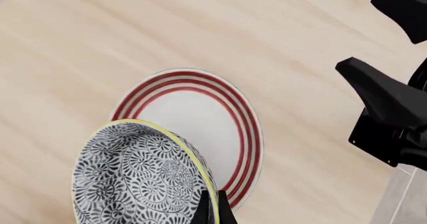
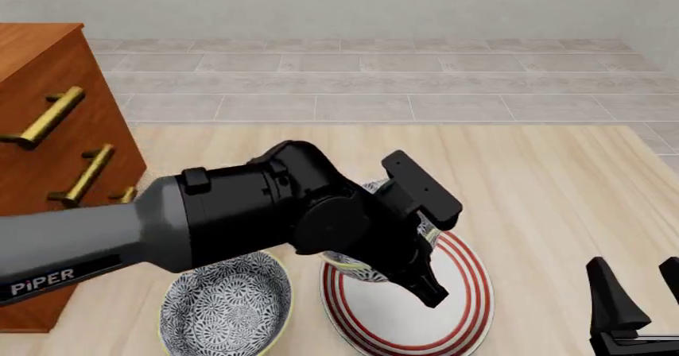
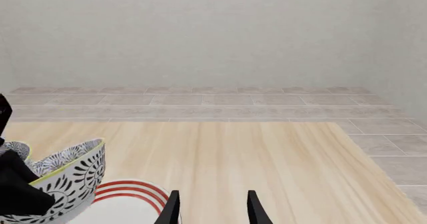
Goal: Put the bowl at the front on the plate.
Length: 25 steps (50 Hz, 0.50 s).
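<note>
So the small round deep bowl with the dark blue-and-white floral pattern and thin pale yellow rim [image 1: 143, 176] is being gripped at its rim by the left gripper [image 1: 213, 210], with the black fingertips [image 1: 202, 209] being pinched together over the wall, one inside and one outside. In the left wrist view the bowl is being held tilted and lifted, overlapping one edge of the large flat white plate with three red rings [image 1: 200, 119], whose middle is being left bare. The same bowl [image 3: 63, 184] is being shown in the right wrist view raised over the red-ringed plate [image 3: 130, 196], with clear space under it. From the front, the bowl [image 2: 366, 270] is being mostly hidden behind the bulky black and grey left arm [image 2: 244, 217], which is being stretched across from the left over the plate [image 2: 446, 308]. A second bowl of the same floral pattern [image 2: 225, 307] is being left sitting on the pale wooden table [image 2: 552, 197] just beside the plate, on its left. The right gripper [image 3: 210, 209] is being kept parked low at the right edge of the table, well apart from the plate, its two dark fingers being held apart with nothing between them. A brown wooden drawer cabinet with brass handles [image 2: 53, 141] is being seen at the far left.
</note>
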Each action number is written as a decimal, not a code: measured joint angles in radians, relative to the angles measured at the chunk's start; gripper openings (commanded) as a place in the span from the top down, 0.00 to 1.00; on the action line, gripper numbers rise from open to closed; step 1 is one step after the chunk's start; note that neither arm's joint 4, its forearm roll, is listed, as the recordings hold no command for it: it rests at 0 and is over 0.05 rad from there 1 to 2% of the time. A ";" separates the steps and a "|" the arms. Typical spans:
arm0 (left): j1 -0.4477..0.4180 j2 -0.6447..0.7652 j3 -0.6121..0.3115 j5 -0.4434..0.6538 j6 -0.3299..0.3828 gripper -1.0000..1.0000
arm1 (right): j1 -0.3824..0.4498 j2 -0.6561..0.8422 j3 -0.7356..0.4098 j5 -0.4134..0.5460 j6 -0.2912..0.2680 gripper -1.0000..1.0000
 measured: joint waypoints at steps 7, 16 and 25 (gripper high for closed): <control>-0.014 0.030 -0.016 -0.004 -0.007 1.00 | 0.000 0.000 0.000 0.000 0.000 0.00; -0.023 0.061 -0.023 -0.014 -0.012 1.00 | 0.000 0.000 0.000 0.000 0.000 0.00; -0.026 0.086 -0.016 -0.028 -0.011 1.00 | 0.000 0.000 0.000 0.000 0.000 0.00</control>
